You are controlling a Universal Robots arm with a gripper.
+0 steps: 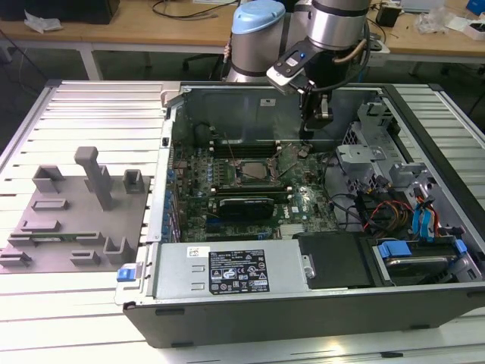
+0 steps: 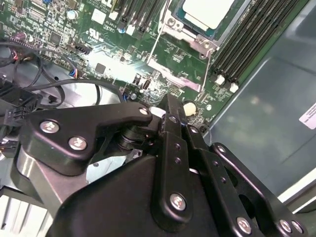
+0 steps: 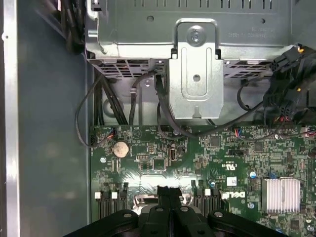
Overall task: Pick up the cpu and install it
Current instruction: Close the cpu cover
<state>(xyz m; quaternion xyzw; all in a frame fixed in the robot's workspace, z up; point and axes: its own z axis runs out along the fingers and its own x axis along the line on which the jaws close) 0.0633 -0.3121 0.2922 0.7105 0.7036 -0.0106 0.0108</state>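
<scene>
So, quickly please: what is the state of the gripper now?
Gripper: closed, holding nothing; the cpu lies apart from it.

Bright overhead light w/ glare on mobo (image 2: pixel 103 59)

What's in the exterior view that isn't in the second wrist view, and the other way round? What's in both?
Exterior view: the whole open computer case, the grey fixture blocks beside it, and the robot arm reaching in. Second wrist view: a close-up of the cpu, silvery-white, sitting in its socket. Both: the green motherboard and the black gripper over it.
</scene>
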